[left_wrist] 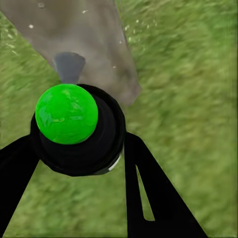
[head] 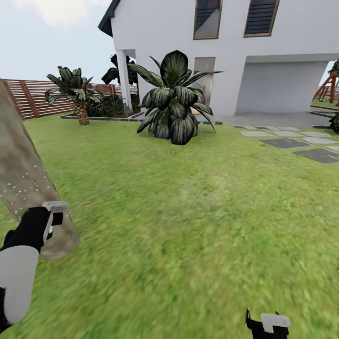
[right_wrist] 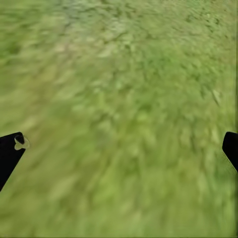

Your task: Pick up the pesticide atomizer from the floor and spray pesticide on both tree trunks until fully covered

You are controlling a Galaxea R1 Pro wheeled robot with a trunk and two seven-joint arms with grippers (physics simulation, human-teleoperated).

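Note:
A pale beige-grey tree trunk (head: 23,174) leans across the left edge of the head view, meeting the grass near my left hand. White specks dot its lower part. My left gripper (head: 49,221) is shut on the pesticide atomizer (head: 55,212), whose pale head points at the trunk from very close. In the left wrist view the atomizer (left_wrist: 74,124) is a black body with a bright green round cap, held between the black fingers (left_wrist: 148,178) of the left gripper (left_wrist: 79,153), with the trunk (left_wrist: 89,34) just beyond. My right gripper (head: 268,325) hangs low over the lawn, open (right_wrist: 121,148).
Green lawn (head: 188,212) stretches ahead. A broad-leaved shrub (head: 174,101) stands mid-distance before the white house (head: 282,47). A short palm (head: 77,94) and the slatted wooden fence (head: 33,96) are at far left. Grey stepping stones (head: 292,141) lie at right.

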